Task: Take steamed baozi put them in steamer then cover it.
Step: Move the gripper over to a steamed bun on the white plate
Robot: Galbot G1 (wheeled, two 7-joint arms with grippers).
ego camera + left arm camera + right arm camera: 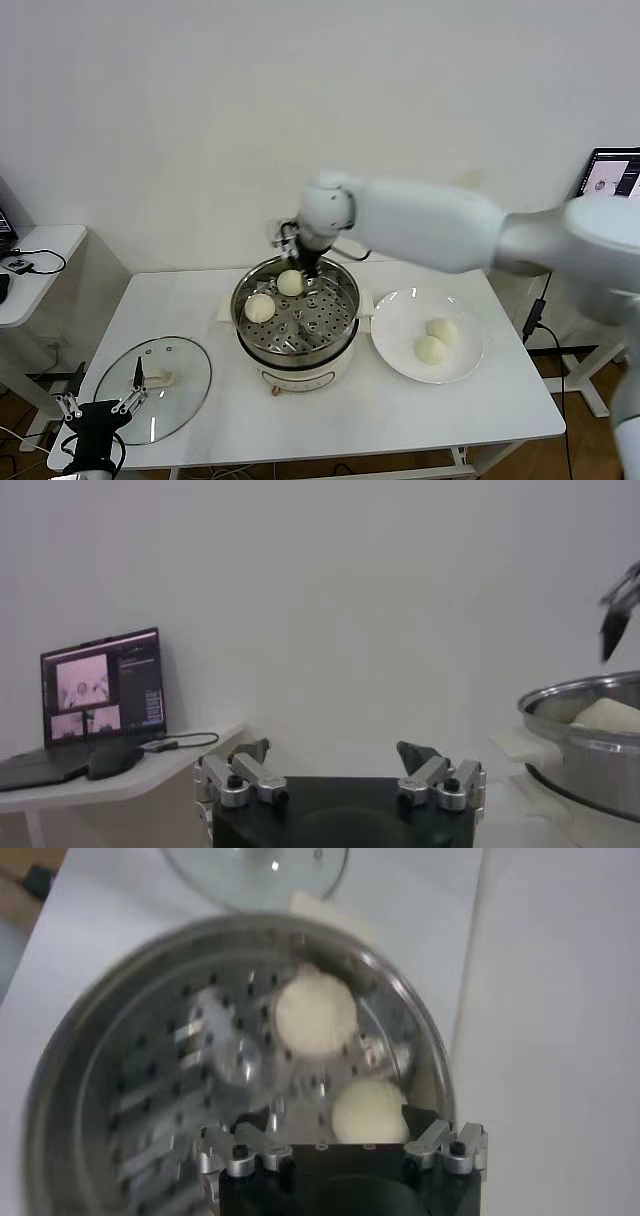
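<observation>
The steamer (296,335) stands mid-table with two steamed baozi on its perforated tray, one toward its left side (260,308) and one at the back (290,283). My right gripper (299,262) hovers open just above that back baozi (368,1113), which lies on the tray, free of the fingers; the other baozi (315,1016) sits farther in. Two more baozi (441,330) (430,349) rest on the white plate (392,340). The glass cover (152,388) lies flat on the table's front left. My left gripper (100,405) waits open and empty at that corner (335,752).
The plate sits right of the steamer (590,735). A small side table (35,260) with a laptop (100,695) stands to the left. A monitor (610,175) shows at the far right. Bare table (400,410) lies in front of steamer and plate.
</observation>
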